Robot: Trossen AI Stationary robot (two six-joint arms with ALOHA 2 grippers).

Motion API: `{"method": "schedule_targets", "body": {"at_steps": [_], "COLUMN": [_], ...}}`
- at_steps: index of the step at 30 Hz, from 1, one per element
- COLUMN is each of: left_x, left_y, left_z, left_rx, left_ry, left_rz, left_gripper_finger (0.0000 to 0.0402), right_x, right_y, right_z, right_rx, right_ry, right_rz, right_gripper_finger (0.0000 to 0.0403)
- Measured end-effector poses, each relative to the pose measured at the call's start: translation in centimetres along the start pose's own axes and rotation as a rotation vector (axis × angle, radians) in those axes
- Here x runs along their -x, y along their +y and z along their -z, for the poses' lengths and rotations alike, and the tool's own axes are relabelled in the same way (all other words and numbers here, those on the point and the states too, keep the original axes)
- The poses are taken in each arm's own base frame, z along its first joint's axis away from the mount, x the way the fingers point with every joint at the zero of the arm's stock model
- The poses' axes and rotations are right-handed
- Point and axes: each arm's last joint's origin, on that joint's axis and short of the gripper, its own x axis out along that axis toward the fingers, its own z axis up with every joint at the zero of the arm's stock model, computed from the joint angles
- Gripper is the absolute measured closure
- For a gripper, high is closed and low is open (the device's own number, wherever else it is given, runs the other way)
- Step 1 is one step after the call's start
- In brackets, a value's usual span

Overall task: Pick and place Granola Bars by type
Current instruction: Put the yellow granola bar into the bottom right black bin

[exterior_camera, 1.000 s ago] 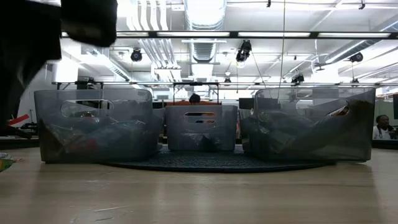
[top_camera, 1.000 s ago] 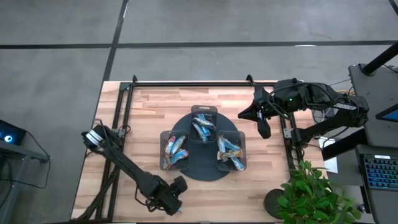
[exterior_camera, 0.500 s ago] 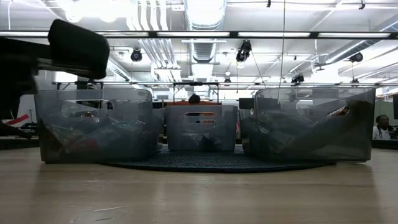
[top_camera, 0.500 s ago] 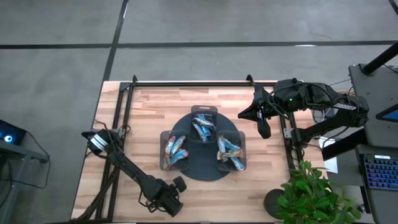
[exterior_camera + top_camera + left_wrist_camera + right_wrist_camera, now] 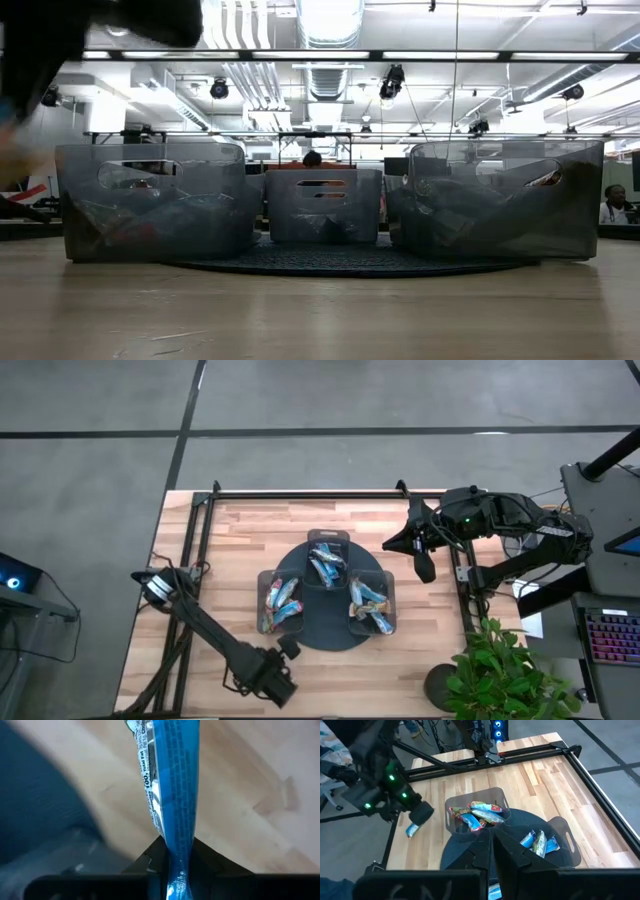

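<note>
My left gripper (image 5: 288,650) hovers over the near part of the table, just left of the dark round tray (image 5: 325,632), shut on a light blue granola bar (image 5: 172,780). From the right wrist view the same bar (image 5: 411,830) hangs under that gripper (image 5: 415,820). More granola bars lie in the tray's clear bins: left (image 5: 280,603), far (image 5: 327,565) and right (image 5: 370,605). My right gripper (image 5: 425,568) waits shut, high above the table's far right. My left gripper pinches one end of the blue bar's wrapper (image 5: 177,862) between its two fingers. The fingers point down from above. The bar hangs lengthwise below them, clear of the wooden table.
The tray with its three bins fills the table's middle. A black frame rail (image 5: 300,493) runs along the far edge and down the left side. A potted plant (image 5: 500,670) stands at the near right corner. Bare wood lies left and near of the tray.
My left arm dipped toward the table at the near left and has since risen, still showing large in the low view's top left corner. A bar lying at that view's left edge a second ago is no longer on the table.
</note>
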Motion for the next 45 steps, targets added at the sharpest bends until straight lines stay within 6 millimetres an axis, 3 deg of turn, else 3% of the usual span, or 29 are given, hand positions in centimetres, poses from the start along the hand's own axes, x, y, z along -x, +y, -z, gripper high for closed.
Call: {"method": "schedule_targets", "body": {"at_steps": [7,13,18,24,31,36,45], "left_x": [7.8,15.7,19.5,20.6,20.9,20.9,20.6], "left_y": [3.6,8.0,11.3,15.4,18.4,19.3,19.7], "left_z": [0.9,4.3,7.4,9.8,11.4,12.1,12.4], "left_rx": [0.158,0.470,0.624,0.722,0.742,0.756,0.754], "left_ry": [-0.146,-0.414,-0.623,-0.773,-0.876,-0.889,-0.891], "left_rz": [-0.174,-0.347,-0.451,-0.484,-0.461,-0.466,-0.454], "left_gripper_finger": [0.0376,0.0377,0.0378,0.0378,0.0378,0.0378,0.0379], "right_x": [0.0,0.1,0.0,-0.5,-1.3,-1.0,-0.8], "right_y": [0.0,0.2,1.0,2.0,2.1,2.1,1.9], "right_z": [0.0,0.0,-0.9,-1.6,-2.1,-2.7,-3.0], "right_rx": [0.004,-0.003,-0.050,-0.035,-0.071,0.005,0.115], "right_ry": [0.000,0.008,-0.058,-0.115,-0.102,-0.151,-0.192], "right_rz": [-0.004,-0.059,-0.204,-0.289,-0.286,-0.223,-0.141], "right_gripper_finger": [0.0390,0.0390,0.0390,0.0354,0.0247,0.0189,0.0130]}}
